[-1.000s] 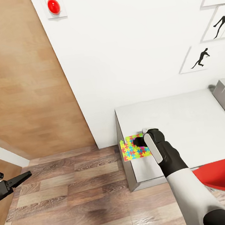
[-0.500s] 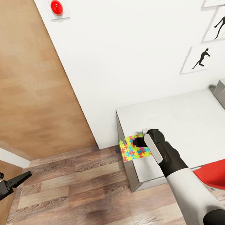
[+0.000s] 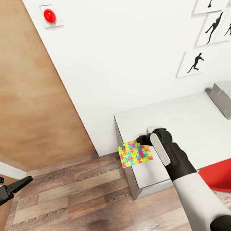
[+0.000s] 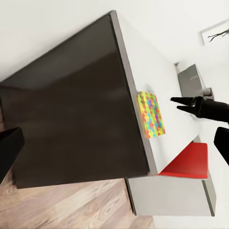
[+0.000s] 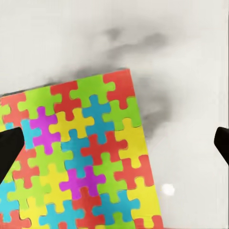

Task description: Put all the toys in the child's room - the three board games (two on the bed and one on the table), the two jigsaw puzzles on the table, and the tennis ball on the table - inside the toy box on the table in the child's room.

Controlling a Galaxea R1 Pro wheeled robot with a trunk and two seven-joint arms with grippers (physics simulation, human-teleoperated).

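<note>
Pale grey desk spreads under and beyond the right hand, its corner just left of the fingers. Grey toy box sits well to the hand's right at the desk's far end. Below the hand lies the bright jigsaw puzzle, flat on the desk corner and overhanging its left edge; the hand hovers above it, fingers spread apart. The left hand hangs over the floor, well apart; its fingers are open.
</note>
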